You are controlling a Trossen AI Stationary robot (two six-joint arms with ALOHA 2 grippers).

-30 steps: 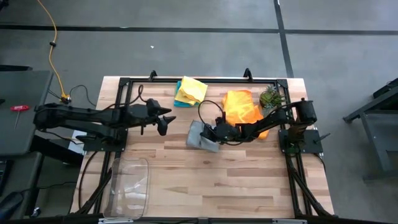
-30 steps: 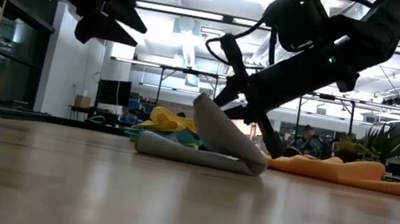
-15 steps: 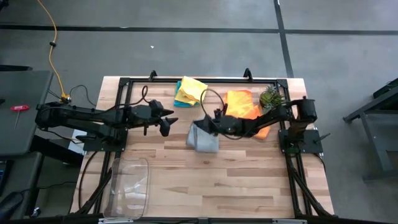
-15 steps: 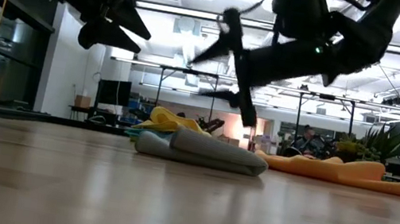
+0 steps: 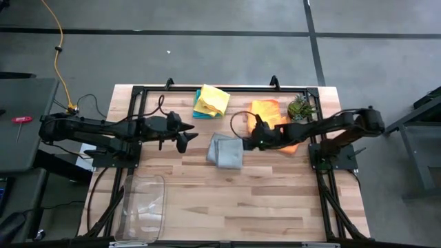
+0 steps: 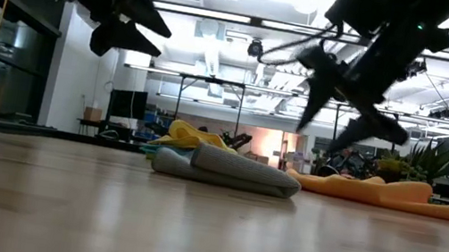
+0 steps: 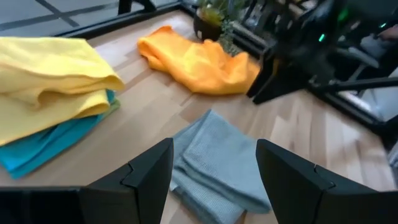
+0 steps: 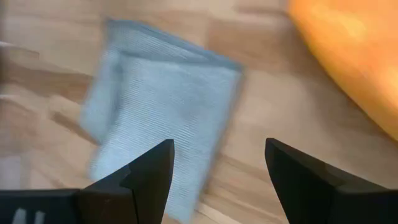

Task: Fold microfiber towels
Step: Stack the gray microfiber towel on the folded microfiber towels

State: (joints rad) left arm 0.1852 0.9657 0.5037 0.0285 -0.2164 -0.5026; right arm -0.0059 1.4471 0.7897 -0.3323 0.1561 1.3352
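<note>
From my remote station, I see the grey towel [image 5: 225, 151] lying folded flat near the middle of the bench [image 5: 262, 200], one layer doubled over another. My right claw [image 5: 252, 137] hangs above the wood just beside the grey towel's edge, between it and the orange towel [image 5: 267, 114], its fingers [image 8: 144, 176] spread apart and gripping nothing. The orange towel sprawls unfolded toward the far right of the bench, close against the small spiky plant [image 5: 299, 107]. At the far edge sits a stack with the yellow towel [image 5: 213, 98] on top and the teal towel [image 7: 43, 144] beneath it; a sliver of lime green peeks out between them in the left wrist view. My left claw [image 5: 182, 133] hovers in the air off the grey towel's other side, well above the surface in the low view, fingers [image 7: 138, 180] parted and empty. A clear plastic tray [image 5: 142, 205] rests at the near left corner, well apart from all the cloths.
</note>
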